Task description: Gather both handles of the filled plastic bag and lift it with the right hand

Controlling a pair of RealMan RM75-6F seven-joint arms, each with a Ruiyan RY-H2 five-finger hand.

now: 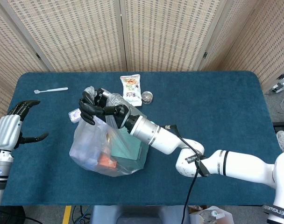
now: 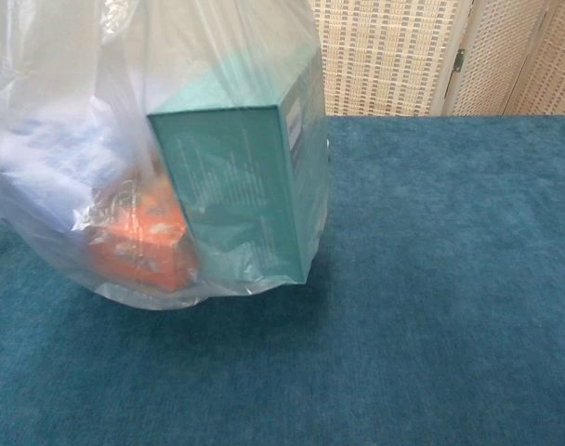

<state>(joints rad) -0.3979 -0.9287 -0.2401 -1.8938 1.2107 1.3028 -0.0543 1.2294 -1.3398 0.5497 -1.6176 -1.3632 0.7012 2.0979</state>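
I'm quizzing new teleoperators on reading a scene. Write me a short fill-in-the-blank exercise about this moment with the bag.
1. The plastic bag is held at its handles by the ____ robot hand.
2. Through the bag, a teal box shows beside a smaller package coloured ____.
3. The left robot hand holds ____.
4. The white spoon lies on the table near its far ____ corner.

Missing words: right; orange; nothing; left
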